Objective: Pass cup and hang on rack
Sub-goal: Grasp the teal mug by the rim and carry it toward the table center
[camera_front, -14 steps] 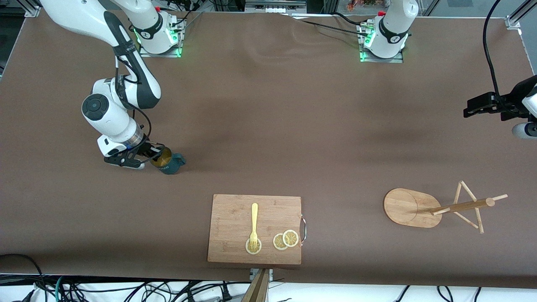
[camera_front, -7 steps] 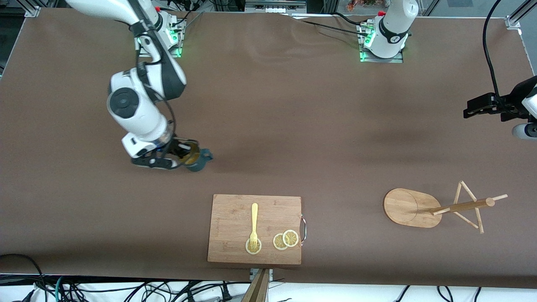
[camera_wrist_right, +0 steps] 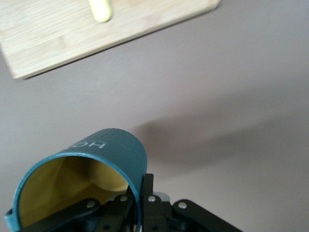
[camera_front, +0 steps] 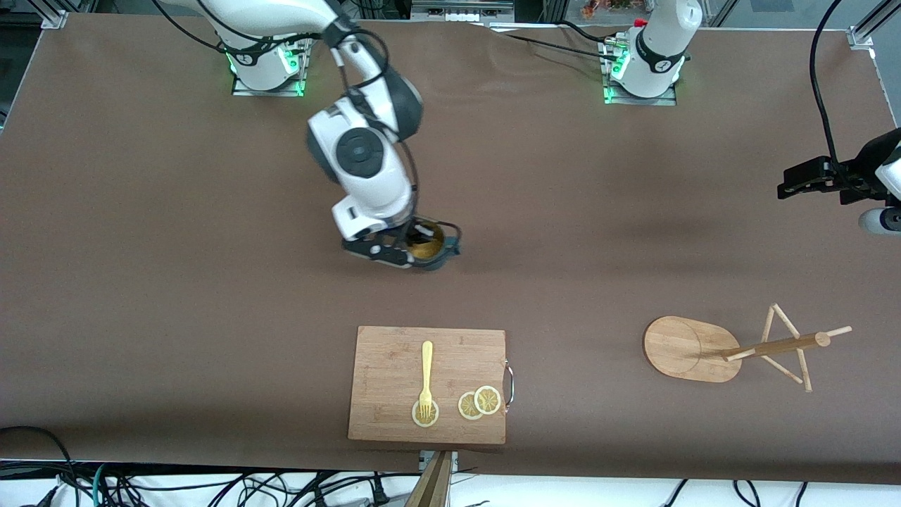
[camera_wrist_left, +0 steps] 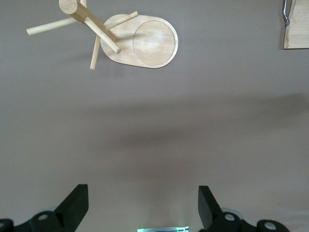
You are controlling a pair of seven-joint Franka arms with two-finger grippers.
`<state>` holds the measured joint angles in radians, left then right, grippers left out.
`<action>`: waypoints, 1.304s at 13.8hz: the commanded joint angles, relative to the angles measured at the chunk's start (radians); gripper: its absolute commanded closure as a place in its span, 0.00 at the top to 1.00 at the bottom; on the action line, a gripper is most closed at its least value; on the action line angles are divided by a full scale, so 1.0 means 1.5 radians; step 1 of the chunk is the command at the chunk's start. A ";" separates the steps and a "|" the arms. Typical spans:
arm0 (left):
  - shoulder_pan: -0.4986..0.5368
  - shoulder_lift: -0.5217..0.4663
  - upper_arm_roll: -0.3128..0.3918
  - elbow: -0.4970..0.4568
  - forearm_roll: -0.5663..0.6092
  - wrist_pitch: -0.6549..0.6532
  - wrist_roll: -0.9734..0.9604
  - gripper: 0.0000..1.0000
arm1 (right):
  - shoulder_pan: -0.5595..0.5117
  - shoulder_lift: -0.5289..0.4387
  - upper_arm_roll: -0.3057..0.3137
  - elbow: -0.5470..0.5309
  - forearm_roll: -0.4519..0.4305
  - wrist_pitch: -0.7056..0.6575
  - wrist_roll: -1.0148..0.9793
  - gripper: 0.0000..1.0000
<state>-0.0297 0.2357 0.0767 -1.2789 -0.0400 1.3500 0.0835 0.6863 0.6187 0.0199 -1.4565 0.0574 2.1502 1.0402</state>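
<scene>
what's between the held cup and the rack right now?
Nothing: front view shows only bare table between the cup in the right claw and the rack.

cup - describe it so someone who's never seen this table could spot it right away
Find the wooden cutting board at the table's near edge; farther from the front camera, above the bare brown cloth, hangs the right claw. It is shut on the cup, a small dark teal mug, ribbed outside and yellowish inside, the only thing held in the air.
</scene>
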 commanded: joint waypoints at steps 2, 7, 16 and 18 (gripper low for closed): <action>0.001 0.010 0.001 0.016 -0.011 -0.001 -0.001 1.00 | 0.065 0.137 -0.008 0.175 0.006 -0.004 0.136 0.00; 0.016 0.014 0.001 0.016 -0.011 -0.002 -0.001 1.00 | 0.115 0.181 -0.010 0.183 0.003 0.067 0.183 0.00; 0.001 0.017 -0.005 0.015 -0.031 -0.004 0.000 1.00 | 0.116 0.116 -0.014 0.183 0.006 -0.017 0.181 1.00; -0.014 0.022 -0.005 0.009 -0.035 -0.004 0.000 1.00 | 0.091 0.074 -0.015 0.183 0.000 -0.083 0.175 1.00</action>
<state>-0.0276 0.2558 0.0640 -1.2785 -0.0771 1.3501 0.0835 0.8594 0.8036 -0.0048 -1.1701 0.0574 2.1198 1.3079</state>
